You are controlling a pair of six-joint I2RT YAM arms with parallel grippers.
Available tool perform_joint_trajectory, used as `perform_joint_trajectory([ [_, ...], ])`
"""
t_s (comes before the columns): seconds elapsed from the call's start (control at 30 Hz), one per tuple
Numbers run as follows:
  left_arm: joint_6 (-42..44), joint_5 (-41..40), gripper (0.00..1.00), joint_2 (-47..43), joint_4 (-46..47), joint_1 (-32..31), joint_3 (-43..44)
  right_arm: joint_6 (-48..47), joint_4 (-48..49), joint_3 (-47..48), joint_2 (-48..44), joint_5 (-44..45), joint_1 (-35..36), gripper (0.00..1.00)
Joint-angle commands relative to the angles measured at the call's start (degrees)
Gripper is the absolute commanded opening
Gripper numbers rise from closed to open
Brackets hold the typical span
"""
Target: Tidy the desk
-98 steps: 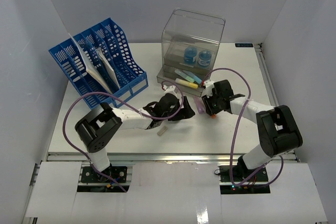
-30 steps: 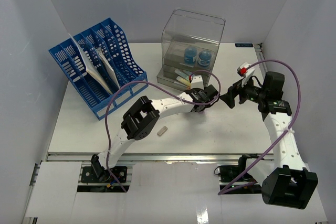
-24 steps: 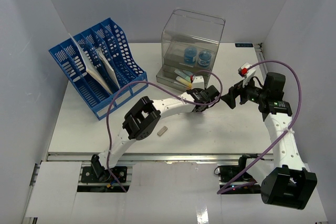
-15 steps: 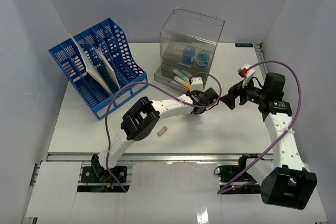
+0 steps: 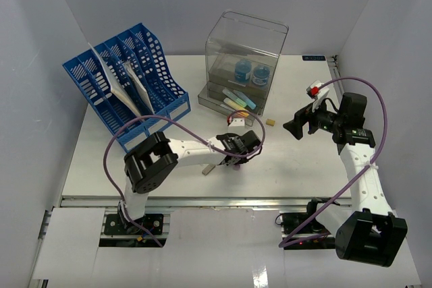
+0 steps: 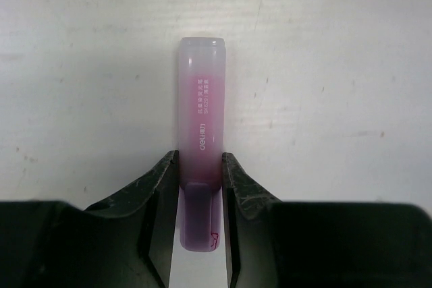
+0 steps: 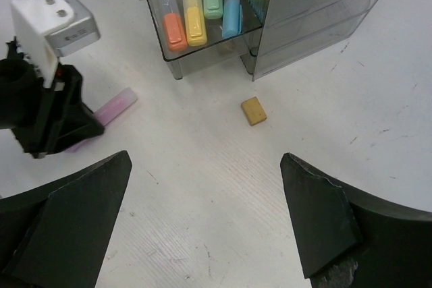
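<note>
My left gripper (image 6: 200, 165) is shut on a pink highlighter (image 6: 200, 119), which sticks out ahead of the jaws, just above the white desk (image 5: 304, 166). In the top view the left gripper (image 5: 239, 148) is in front of the clear drawer box (image 5: 248, 45). From the right wrist, the same pink highlighter (image 7: 116, 106) shows beside the left gripper (image 7: 47, 116). My right gripper (image 7: 206, 163) hangs wide open and holds nothing, above bare desk, near a small yellow eraser (image 7: 254, 110). From above, the right gripper (image 5: 295, 127) is to the right of the box.
The box's lowest drawer (image 7: 202, 45) stands open with orange, yellow, green and blue highlighters in it. A blue file rack (image 5: 125, 85) with papers stands at the back left. A white eraser (image 5: 208, 168) lies near the front rail. The yellow eraser (image 5: 271, 123) lies right of the drawer.
The left jaws have closed on the pink highlighter, and the arm has drawn back from the drawer toward the front of the desk. The right arm has risen and moved away to the right, and its jaws have opened.
</note>
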Motion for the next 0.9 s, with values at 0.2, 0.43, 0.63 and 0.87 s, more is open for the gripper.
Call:
perform_joint_trajectory([
  [0.2, -5.14, 13.64, 0.12, -30.25, 15.89, 8.69, -21.59, 0.56, 2.11, -0.78, 0.44, -1.95, -0.61, 0.98],
  [0.43, -10.12, 21.04, 0.09, -32.61, 29.45, 22.06, -20.41, 0.80, 2.48, -1.38, 0.83, -2.24, -0.87, 0.97],
  [0.63, -13.51, 22.11, 0.09, -19.57, 30.41, 25.72, -9.29, 0.62, 2.57, -1.49, 1.02, -1.89, -0.96, 0.97],
  [0.87, -17.63, 25.21, 0.29, -9.80, 32.44, 27.12, -1.23, -0.43, 2.40, -1.69, 1.29, -2.24, -1.04, 0.98],
])
